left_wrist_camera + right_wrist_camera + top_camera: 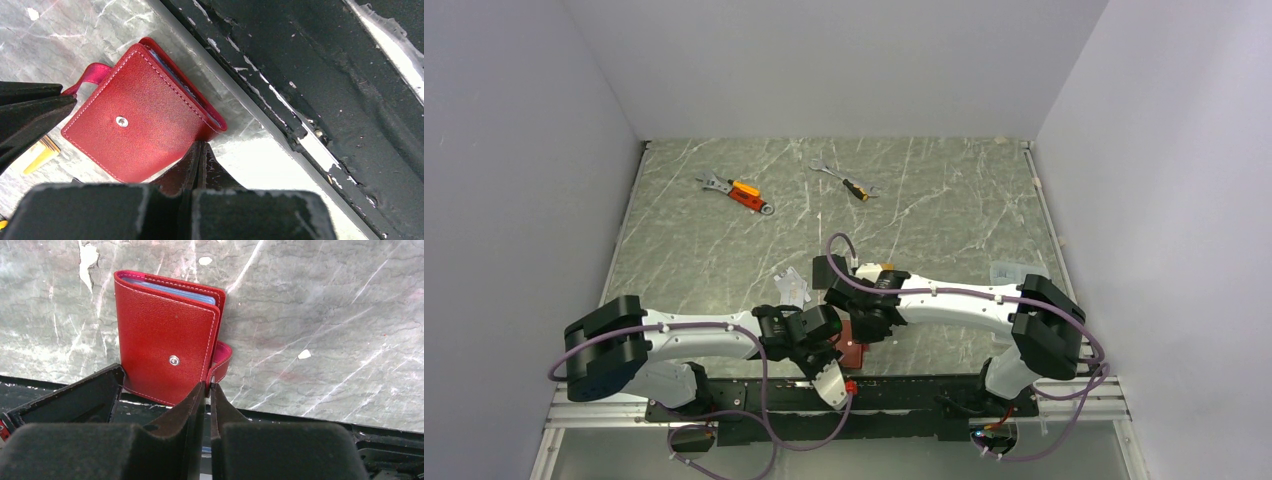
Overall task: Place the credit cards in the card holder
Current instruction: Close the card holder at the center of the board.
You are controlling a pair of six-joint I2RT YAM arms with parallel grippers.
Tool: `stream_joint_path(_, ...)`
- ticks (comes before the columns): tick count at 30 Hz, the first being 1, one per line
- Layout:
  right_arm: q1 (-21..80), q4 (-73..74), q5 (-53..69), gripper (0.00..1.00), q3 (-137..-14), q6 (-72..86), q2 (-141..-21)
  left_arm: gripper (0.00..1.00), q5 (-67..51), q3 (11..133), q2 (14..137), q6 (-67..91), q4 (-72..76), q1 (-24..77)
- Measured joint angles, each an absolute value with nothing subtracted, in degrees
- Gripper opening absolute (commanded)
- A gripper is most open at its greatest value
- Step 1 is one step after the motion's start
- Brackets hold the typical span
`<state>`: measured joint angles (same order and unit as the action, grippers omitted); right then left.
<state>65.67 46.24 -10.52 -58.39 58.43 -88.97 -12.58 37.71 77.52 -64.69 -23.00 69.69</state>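
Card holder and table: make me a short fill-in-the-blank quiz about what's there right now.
1. The card holder is ___ in colour.
2. Of the table's near and far edges, it lies by the ___ one.
3. The two tools at the far side are ___.
Missing: red; near; wrenches.

Card holder (855,352) lower centre of frame, on the table (954,215) at its near edge. Cards (792,290) just upper-left of it. Left wrench (736,191) and right wrench (846,182) side by side, upper centre, well apart from the holder.
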Motion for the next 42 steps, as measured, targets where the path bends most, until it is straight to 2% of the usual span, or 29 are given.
stream_joint_path(3,65.65,46.37,-11.11,0.0,-58.39,58.48,-88.95,0.0,-12.58,37.71,77.58,-64.71,-22.98,69.69)
stream_joint_path(12,65.65,45.3,-11.44,0.0,-56.82,58.7,-87.74,0.0,-12.56,37.71,77.73,-64.69,-22.61,69.78)
stream_joint_path(26,65.73,35.99,-5.41,0.0,-54.0,57.52,-87.5,0.0,-12.53,37.71,77.84,-64.71,-22.41,69.78)
stream_joint_path(42,65.6,31.24,-6.28,0.0,-52.1,58.41,-87.79,0.0,-12.14,37.71,77.84,-64.73,-22.76,69.89)
